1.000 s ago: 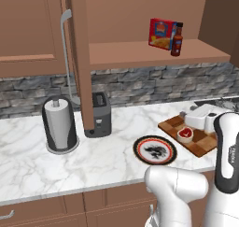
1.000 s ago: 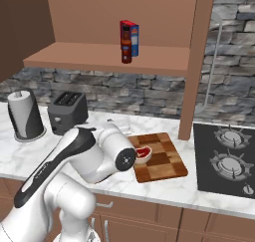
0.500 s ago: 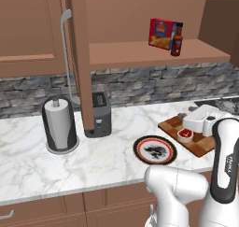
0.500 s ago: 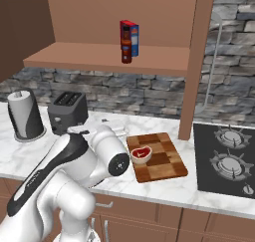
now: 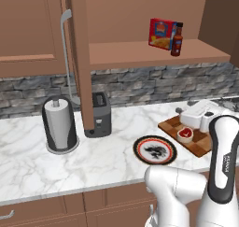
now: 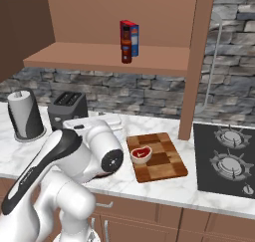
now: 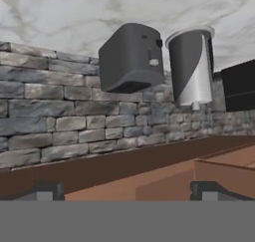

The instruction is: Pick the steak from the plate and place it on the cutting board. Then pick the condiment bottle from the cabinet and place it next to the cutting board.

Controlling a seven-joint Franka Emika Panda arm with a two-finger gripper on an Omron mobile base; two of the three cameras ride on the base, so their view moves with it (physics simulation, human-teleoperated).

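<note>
Steak (image 6: 141, 153) lies on the board (image 6: 159, 159), plate (image 5: 155, 150) bare. Bottle (image 5: 177, 40) waits on the cabinet shelf (image 5: 149, 52). Gripper (image 7: 124, 190) spread wide, holding nothing.

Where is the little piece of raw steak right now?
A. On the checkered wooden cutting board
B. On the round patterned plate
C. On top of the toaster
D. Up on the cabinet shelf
A: the steak lies on the cutting board, while the plate sits bare.
</note>
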